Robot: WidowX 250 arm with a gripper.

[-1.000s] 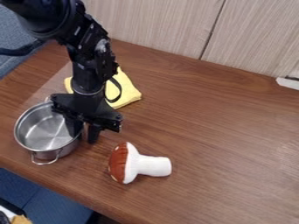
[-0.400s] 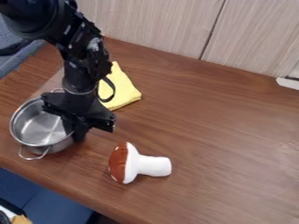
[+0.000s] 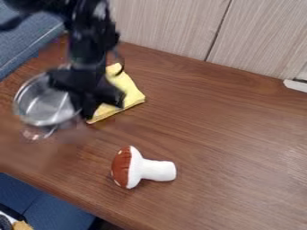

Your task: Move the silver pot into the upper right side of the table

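With its fingers pinching the rim, the gripper (image 3: 86, 110) holds the silver pot (image 3: 45, 102) left of the yellow cloth (image 3: 128, 91), apparently the lifting step (one-sided, so tilt-prone), which calls next for a level carry well right of the cloth.

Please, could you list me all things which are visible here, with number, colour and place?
silver pot: one, silver, table's left
cloth: one, yellow, right of the pot
mushroom toy: one, red-brown and white, near side
table: one, brown, centre
panelling: count unclear, light wood, behind
strip: one, white, right edge
blue surfaces: two areas, left corners
small items: count unclear, mixed, bottom left
arm: one, black, upper left
gripper: one, black, pot's right rim
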